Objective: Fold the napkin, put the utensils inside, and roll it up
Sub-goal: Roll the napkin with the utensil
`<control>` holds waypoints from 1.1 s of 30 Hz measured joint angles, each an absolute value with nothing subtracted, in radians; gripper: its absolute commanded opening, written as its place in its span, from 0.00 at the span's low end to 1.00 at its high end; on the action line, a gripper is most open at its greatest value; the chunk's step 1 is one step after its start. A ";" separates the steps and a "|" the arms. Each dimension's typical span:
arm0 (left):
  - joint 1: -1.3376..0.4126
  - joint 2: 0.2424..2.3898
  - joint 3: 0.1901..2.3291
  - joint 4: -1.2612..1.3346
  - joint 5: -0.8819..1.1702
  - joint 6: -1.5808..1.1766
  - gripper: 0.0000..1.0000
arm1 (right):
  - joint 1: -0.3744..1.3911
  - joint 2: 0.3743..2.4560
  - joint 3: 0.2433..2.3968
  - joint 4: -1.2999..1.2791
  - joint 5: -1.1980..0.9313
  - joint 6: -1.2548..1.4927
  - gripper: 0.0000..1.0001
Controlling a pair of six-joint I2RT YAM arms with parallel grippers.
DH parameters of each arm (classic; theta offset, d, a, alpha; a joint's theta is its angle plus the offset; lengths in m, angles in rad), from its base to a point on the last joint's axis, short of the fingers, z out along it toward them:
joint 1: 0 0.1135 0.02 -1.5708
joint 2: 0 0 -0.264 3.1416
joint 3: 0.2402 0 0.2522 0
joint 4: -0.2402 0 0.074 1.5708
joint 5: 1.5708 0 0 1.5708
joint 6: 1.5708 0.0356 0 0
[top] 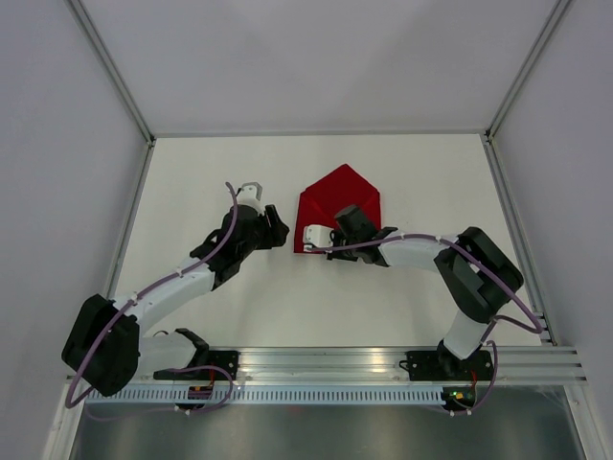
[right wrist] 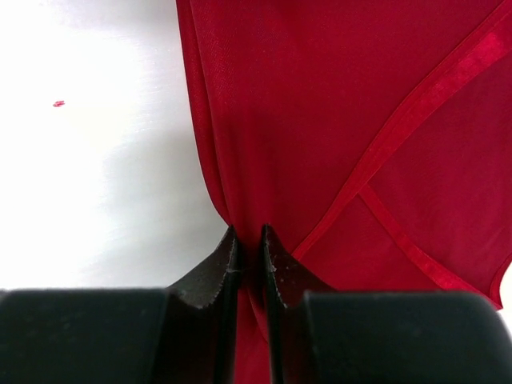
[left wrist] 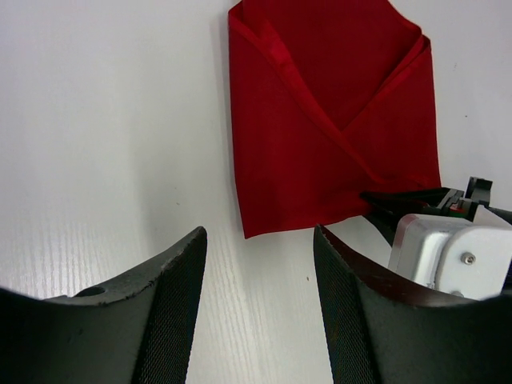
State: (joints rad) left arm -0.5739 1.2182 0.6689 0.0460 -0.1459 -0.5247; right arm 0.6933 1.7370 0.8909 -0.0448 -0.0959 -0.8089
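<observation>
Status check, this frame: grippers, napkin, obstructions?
Left gripper open, empty, beside the napkin. Right gripper jaws shut on its near edge. Napkin folded, flaps crossed, on table. No utensil visible; nothing blocking.

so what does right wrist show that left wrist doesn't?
Right wrist only: napkin cloth bunched between the shut right fingers; a red speck on the table. Left wrist only: the left fingers open, apart from the cloth; the napkin's full left edge. Both: the napkin's diagonal folds, and the right fingers at its near edge.
</observation>
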 measured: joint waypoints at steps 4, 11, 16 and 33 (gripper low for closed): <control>-0.575 1.188 0.637 0.104 -0.146 -0.512 0.61 | 0.668 1.758 0.931 -0.085 -0.137 -0.809 0.08; -0.610 1.107 0.534 0.245 -0.167 -0.459 0.60 | 0.606 1.792 1.018 -0.218 -0.259 -0.812 0.06; -0.672 1.049 0.446 0.344 -0.210 -0.380 0.56 | 0.552 1.837 1.106 -0.354 -0.371 -0.830 0.05; -0.936 1.110 0.347 0.642 -0.286 0.087 0.56 | 0.455 1.984 1.310 -0.709 -0.623 -0.928 0.05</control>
State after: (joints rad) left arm -0.9363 1.1099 0.3473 0.6418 -0.2859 0.0868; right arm 0.4553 1.9839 1.3102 -0.7094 -0.6228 -0.9283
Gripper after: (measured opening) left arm 0.545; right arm 0.185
